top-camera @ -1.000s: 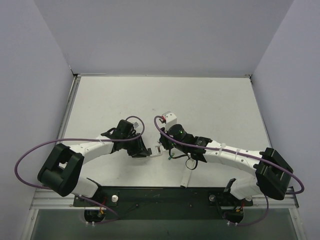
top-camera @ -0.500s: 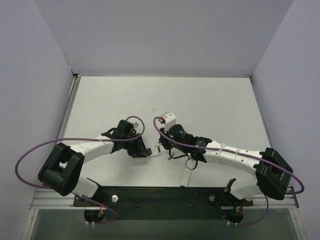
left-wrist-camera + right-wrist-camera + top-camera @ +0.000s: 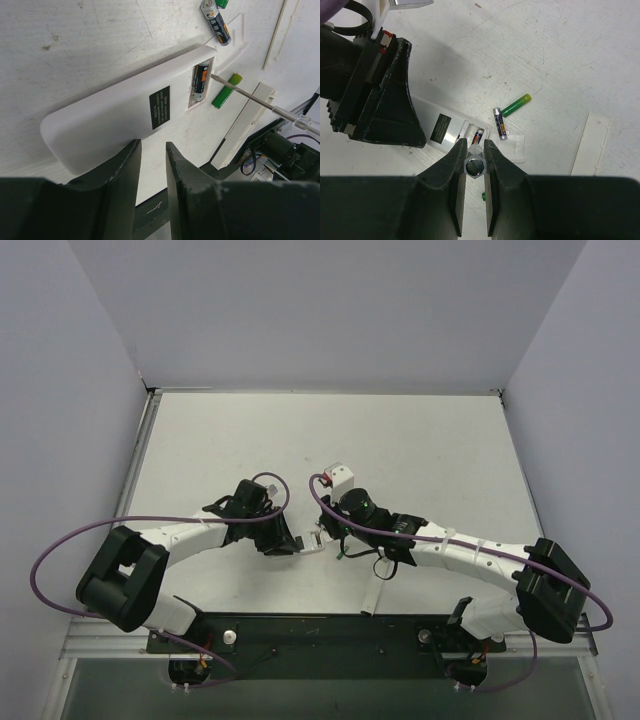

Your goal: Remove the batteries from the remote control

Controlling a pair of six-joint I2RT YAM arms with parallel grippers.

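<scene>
The white remote (image 3: 125,112) lies back-up with its battery bay open; one dark battery (image 3: 201,80) sits in the bay. A loose dark battery (image 3: 216,22) and a green battery (image 3: 226,91) lie on the table beside it; another green one (image 3: 221,3) is at the frame edge. My right gripper (image 3: 474,150) is shut on a clear-handled screwdriver (image 3: 474,166), whose tip (image 3: 220,81) is at the rim of the bay, beside the battery (image 3: 479,135). My left gripper (image 3: 153,150) is almost closed with nothing between the jaws, and one finger rests on the remote's near end.
A flat white cover strip (image 3: 592,142) lies right of the batteries, and a clear cover piece (image 3: 517,146) lies next to the remote. A white-and-red block (image 3: 340,476) is mounted on my right wrist. Both arms (image 3: 300,535) meet at the table's front centre.
The right arm has shifted slightly at the remote. The left arm has not moved.
</scene>
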